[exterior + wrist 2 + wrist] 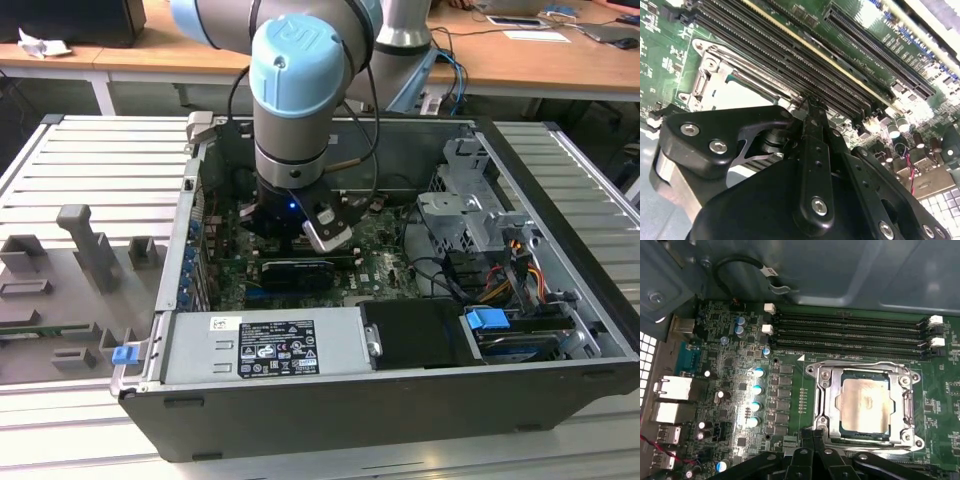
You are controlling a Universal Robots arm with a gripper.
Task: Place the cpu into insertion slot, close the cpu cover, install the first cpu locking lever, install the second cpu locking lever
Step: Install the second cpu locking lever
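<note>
First wrist view shows the cpu [864, 406] already seated in the insertion slot [831, 428], its pale metal top showing through the window of the cpu cover [826, 396], which looks folded down flat over it. Just beside the socket run the long black memory slots [850, 335] on the green motherboard [730, 390]. The gripper [812, 437] hangs low at the socket's near edge, black linkage crowding the second wrist view; its fingers [812, 112] look drawn close together with nothing between them. A locking lever can be told apart from the frame, along its right edge in the first wrist view. My worry: a tip this close could skid off the thin metal and scrape the board or nudge the cover askew.
</note>
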